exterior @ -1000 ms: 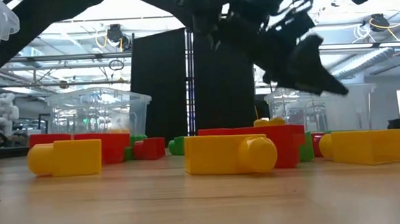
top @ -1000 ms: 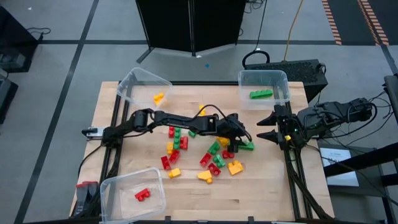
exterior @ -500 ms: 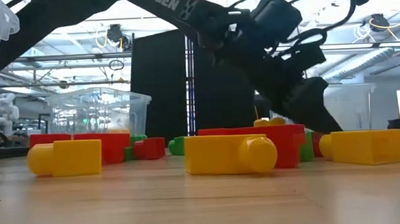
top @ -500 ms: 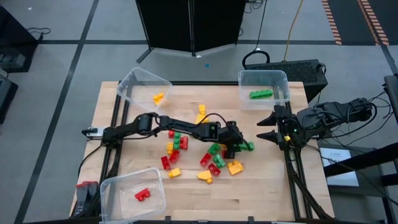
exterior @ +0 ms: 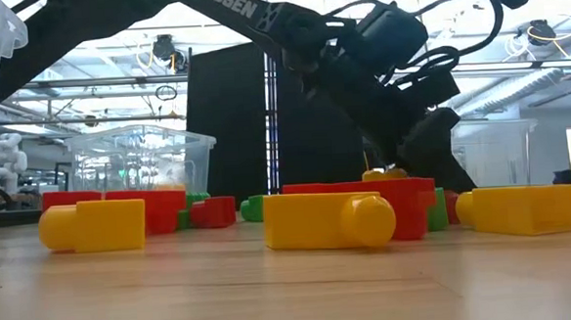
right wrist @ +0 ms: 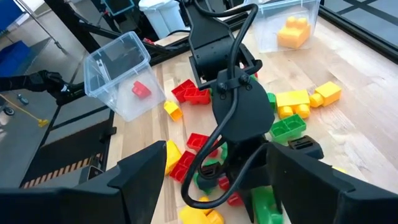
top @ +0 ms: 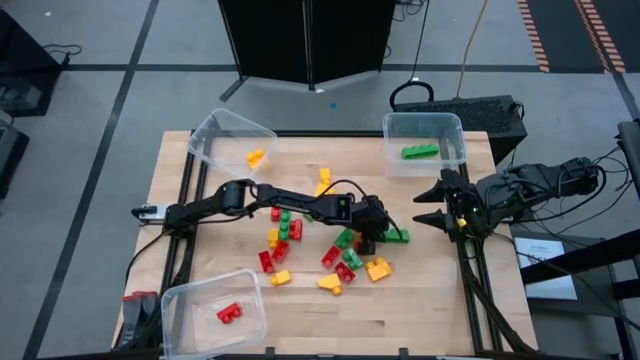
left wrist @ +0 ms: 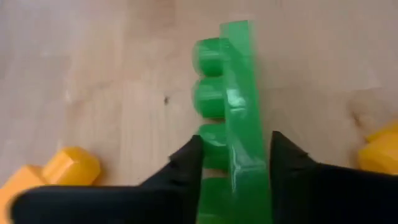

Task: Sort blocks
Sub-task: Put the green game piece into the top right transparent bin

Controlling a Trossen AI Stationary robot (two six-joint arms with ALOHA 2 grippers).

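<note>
Red, yellow and green blocks (top: pixel 340 250) lie scattered on the middle of the table. My left arm reaches across from the table's left. Its gripper (top: pixel 378 232) is down at the right end of the pile, shut on a long green block (top: pixel 398 236), which fills the left wrist view (left wrist: pixel 239 81). The low view shows this gripper (exterior: pixel 432 162) behind a yellow and a red block. My right gripper (top: pixel 428 204) waits open above the table's right edge, touching nothing; in its wrist view (right wrist: pixel 217 155) it looks at the left arm. My left gripper pinches the green block between its two fingers, one fingertip (left wrist: pixel 193 158) against the studded side (left wrist: pixel 211 144), the other on the flat side (left wrist: pixel 264 149). The fingers come from above, slanting toward the table's right, near one end. The block lies on its side on the table.
Three clear bins stand on the table: one at the far left (top: pixel 230 135) with a yellow block, one at the far right (top: pixel 425 140) with a green block, one at the near left (top: pixel 213 312) with a red block. Yellow blocks (left wrist: pixel 56 171) lie close beside the gripper.
My left gripper has come down from above the pile to table height at the green block, shifting a little toward the near edge. The blocks and my right arm have stayed put.
</note>
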